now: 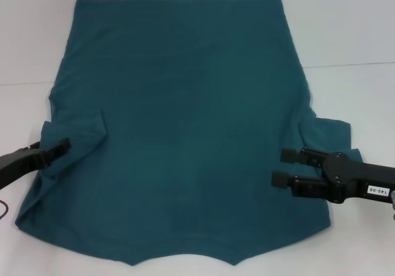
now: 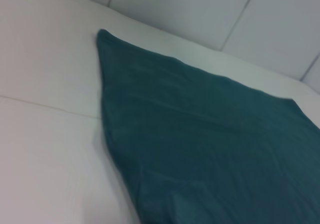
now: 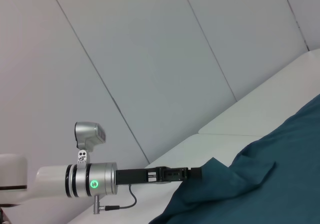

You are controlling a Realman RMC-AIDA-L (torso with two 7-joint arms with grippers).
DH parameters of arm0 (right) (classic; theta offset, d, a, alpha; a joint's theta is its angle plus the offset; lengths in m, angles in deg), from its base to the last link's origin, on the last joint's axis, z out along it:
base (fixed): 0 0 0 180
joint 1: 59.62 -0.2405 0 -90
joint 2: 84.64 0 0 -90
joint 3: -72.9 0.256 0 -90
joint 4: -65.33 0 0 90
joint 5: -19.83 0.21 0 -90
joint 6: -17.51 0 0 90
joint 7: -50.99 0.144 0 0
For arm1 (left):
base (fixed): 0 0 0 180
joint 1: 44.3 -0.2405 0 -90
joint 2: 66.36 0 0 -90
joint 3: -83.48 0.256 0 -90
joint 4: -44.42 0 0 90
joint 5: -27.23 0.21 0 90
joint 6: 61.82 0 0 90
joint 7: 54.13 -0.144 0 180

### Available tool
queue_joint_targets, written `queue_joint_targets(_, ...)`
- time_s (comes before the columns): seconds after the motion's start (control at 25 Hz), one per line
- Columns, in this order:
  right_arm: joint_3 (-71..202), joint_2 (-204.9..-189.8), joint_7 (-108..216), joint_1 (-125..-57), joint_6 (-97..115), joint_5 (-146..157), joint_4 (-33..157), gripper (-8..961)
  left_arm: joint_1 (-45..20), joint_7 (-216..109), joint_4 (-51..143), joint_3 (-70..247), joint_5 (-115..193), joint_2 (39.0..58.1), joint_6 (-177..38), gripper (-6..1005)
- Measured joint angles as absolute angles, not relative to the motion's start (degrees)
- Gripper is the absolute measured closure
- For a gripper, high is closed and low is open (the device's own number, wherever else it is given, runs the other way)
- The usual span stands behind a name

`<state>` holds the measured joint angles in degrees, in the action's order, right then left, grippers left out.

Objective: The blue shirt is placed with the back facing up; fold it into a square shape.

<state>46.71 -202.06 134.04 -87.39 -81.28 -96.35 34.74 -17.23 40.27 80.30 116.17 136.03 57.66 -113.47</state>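
The blue shirt lies spread on the white table with its plain back up, collar toward me and hem at the far end. My left gripper is at the shirt's left sleeve, shut on the bunched sleeve edge. The right wrist view shows that same left gripper reaching into raised fabric of the shirt. My right gripper stands open over the shirt's right side, just inward of the right sleeve, with nothing between its fingers. The left wrist view shows only the shirt on the table.
The white table has a seam line running across it behind the sleeves. Pale wall panels stand behind the table. A thin red cable shows at the left edge.
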Motion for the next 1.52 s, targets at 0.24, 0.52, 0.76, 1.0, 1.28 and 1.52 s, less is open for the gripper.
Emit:
queue_joint_targets(0.24, 46.71, -202.06, 134.05, -87.39, -81.28, -96.35, 34.74, 22, -17.27, 40.23, 80.81, 116.64, 136.69, 57.66, -113.74, 188)
queue_joint_targets(0.52, 46.71, -202.06, 134.05, -87.39, -81.28, -96.35, 34.74, 23, -17.23, 40.67, 81.05, 117.38, 136.75, 57.65, -115.08, 587)
queue_joint_targets(0.76, 46.71, -202.06, 134.05, -87.35, -81.31, -96.36, 34.74, 23, -17.17, 41.32, 81.13, 117.48, 136.75, 57.65, -119.52, 870)
queue_joint_targets(1.0, 46.73, -202.07, 133.97, -87.17, -81.41, -96.36, 34.74, 22, -17.14, 41.45, 80.19, 117.87, 136.75, 57.65, -121.65, 1000)
queue_joint_targets(1.28, 46.82, -202.06, 133.83, -86.88, -81.45, -96.36, 34.50, 23, -17.79, 41.20, 78.43, 118.04, 137.30, 57.65, -126.67, 978)
queue_joint_targets(1.52, 46.90, -202.04, 133.93, -86.86, -81.76, -96.36, 34.26, 23, -18.63, 41.46, 79.78, 117.46, 138.06, 57.44, -135.20, 880)
